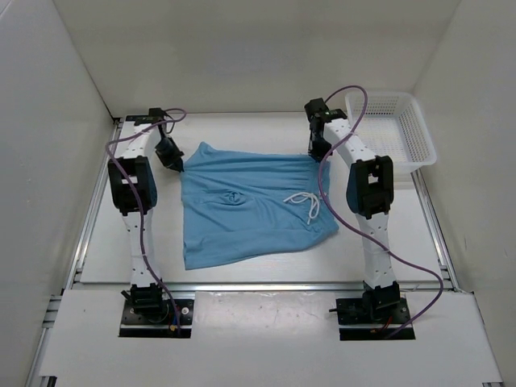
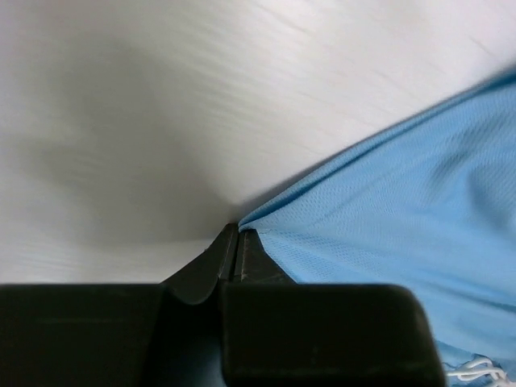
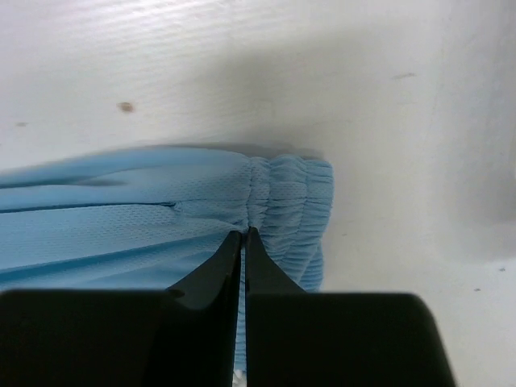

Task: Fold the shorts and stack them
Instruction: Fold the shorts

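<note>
The light sky-blue shorts (image 1: 246, 205) lie spread on the white table, the white drawstring (image 1: 305, 201) on their right part. My left gripper (image 1: 175, 164) is shut on the far left corner of the shorts (image 2: 387, 218). My right gripper (image 1: 316, 150) is shut on the gathered waistband (image 3: 286, 201) at the far right corner. In both wrist views the black fingers pinch blue fabric at their tips. The corners look slightly raised off the table.
A white plastic mesh basket (image 1: 395, 129) stands at the far right of the table. White walls close in the workspace on the left, back and right. The arm bases sit at the near edge.
</note>
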You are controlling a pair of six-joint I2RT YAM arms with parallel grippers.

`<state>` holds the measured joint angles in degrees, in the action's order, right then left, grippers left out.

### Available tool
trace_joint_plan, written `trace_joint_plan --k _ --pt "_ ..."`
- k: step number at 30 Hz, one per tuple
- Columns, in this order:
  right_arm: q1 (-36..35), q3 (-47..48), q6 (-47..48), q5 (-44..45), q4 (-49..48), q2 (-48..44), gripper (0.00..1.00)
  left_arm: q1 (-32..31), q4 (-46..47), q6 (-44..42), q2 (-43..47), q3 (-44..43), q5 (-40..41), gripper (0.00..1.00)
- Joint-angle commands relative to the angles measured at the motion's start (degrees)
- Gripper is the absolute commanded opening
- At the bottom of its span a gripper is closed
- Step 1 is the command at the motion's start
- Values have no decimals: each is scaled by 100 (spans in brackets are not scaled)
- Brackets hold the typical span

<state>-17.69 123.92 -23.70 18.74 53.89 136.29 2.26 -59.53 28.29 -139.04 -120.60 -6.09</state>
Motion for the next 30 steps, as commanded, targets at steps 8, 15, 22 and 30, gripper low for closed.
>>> trace_joint_plan --k 8,15,22,30 --pt "38 923 208 -1012 -141 319 56 205 -251 -289 475 -288 55 63" --pt "38 1073 156 -767 -194 214 75 -103 -305 -289 106 -1456 240 93" --pt "91 1073 137 -714 -134 213 47 -454 -305 -289 -1175 -2854 187 91" --pt "302 1012 252 -881 -28 433 74 -683 -95 -342 -1591 -3286 73 96"
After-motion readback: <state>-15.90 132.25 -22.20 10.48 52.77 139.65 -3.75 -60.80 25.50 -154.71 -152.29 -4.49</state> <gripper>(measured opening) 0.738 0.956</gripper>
